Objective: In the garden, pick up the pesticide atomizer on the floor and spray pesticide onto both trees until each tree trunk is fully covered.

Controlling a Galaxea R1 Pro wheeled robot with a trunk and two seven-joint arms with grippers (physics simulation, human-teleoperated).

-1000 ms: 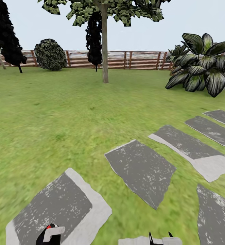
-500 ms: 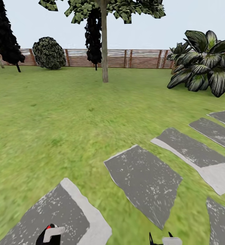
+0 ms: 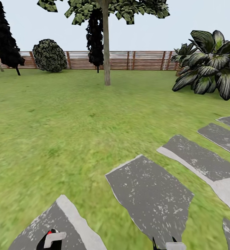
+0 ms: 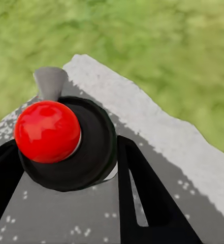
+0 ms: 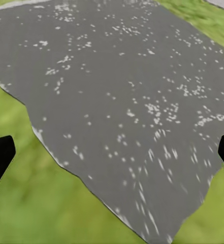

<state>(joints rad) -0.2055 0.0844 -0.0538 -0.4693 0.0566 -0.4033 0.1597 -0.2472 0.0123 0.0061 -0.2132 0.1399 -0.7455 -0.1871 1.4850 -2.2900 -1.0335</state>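
The pesticide atomizer (image 4: pixel 86 152), a dark bottle with a round red top (image 4: pixel 47 131) and a grey nozzle, sits between the black fingers (image 4: pixel 142 198) of my left gripper (image 4: pixel 66 150), which is shut on it. In the head view the atomizer (image 3: pixel 51 237) shows at the bottom left edge. My right gripper (image 5: pixel 112 152) stands open over a paving slab, nothing between its fingertips (image 5: pixel 0 157); its tips (image 3: pixel 163 243) peek in at the head view's bottom. One tree trunk (image 3: pixel 106 52), pale and straight, rises far ahead on the lawn under a light-green crown (image 3: pixel 122 8).
Grey paving slabs (image 3: pixel 151 196) lie in the grass (image 3: pixel 59 114) near me and run off to the right. A slat fence (image 3: pixel 146 60) bounds the lawn at the back. A palm (image 3: pixel 212 66) stands at right; a round bush (image 3: pixel 49 55) and dark cypresses (image 3: pixel 5 38) at left.
The whole view has shifted: the paving slabs have slid down and toward me, so the camera has moved forward. Both grippers hold the same pose, the left one still holding the atomizer.
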